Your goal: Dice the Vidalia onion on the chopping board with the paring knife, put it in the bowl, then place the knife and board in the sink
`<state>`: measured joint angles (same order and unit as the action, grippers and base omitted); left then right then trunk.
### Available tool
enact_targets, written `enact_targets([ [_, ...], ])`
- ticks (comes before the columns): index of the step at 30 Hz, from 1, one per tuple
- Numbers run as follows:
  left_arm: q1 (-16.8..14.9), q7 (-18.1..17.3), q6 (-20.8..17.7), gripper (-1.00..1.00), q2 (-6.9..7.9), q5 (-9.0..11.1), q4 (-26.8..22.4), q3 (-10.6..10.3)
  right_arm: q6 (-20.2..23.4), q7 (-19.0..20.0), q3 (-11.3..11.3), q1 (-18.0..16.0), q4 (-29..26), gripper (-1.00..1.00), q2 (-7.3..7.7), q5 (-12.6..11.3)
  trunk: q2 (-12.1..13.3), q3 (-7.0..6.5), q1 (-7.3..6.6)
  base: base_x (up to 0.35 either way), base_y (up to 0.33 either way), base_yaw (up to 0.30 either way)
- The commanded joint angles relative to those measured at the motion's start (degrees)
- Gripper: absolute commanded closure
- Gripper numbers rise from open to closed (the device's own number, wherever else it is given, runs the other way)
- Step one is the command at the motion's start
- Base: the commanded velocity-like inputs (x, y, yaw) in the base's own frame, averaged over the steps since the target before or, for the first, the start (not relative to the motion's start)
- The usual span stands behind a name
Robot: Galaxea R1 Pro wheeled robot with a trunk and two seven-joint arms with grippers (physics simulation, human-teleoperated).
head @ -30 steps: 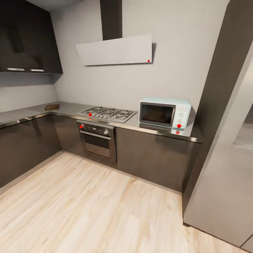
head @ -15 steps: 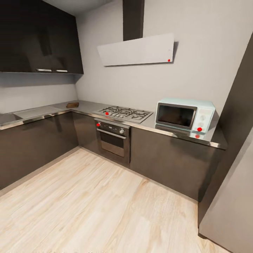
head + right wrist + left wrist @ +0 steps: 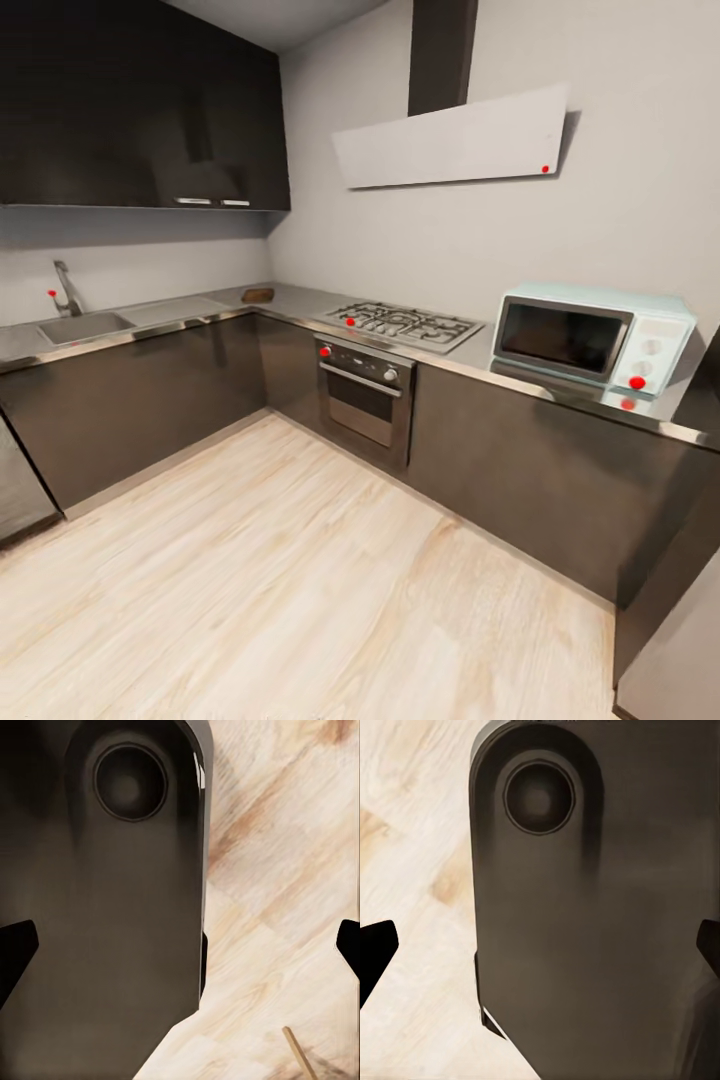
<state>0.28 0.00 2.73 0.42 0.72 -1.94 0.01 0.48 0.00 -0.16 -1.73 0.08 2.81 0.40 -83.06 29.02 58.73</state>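
The sink [image 3: 85, 326] is set in the grey countertop [image 3: 175, 313] at the left, with its chrome, red-tipped tap [image 3: 65, 289] behind it. A small brown chopping board [image 3: 257, 295] lies in the countertop's far corner. The Vidalia onion, paring knife and bowl are out of view. My left gripper [image 3: 540, 951] and right gripper [image 3: 180, 949] hang open over the wooden floor, each beside a dark part of my own body, with nothing between the fingertips.
A gas hob [image 3: 405, 324] over an oven [image 3: 362, 390] and a pale blue microwave [image 3: 592, 338] occupy the counter along the far wall. A hood [image 3: 450, 148] hangs above. Dark wall cabinets [image 3: 140, 110] hang over the sink side. Light wooden floor [image 3: 300, 580] lies open ahead.
The whole view has swung left, so the hob and microwave slid right in the picture. The sink and tap have come into view at the left.
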Motion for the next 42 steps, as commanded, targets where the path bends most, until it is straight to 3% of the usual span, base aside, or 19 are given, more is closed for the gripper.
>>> enact_targets([
  [1,0.0,0.0,0.1,-1.0,0.01,0.1,-0.1,0.0,0.1,0.0,0.0,0.0,0.0,-1.0,0.01,0.0,0.0,0.04,0.0,0.0,0.0,0.29],
  [42,0.1,0.1,0.1,-1.0,-0.02,0.1,-0.1,0.0,-1.1,0.0,0.0,0.0,0.0,-1.0,0.01,0.0,0.0,0.04,0.0,0.0,0.0,0.29],
])
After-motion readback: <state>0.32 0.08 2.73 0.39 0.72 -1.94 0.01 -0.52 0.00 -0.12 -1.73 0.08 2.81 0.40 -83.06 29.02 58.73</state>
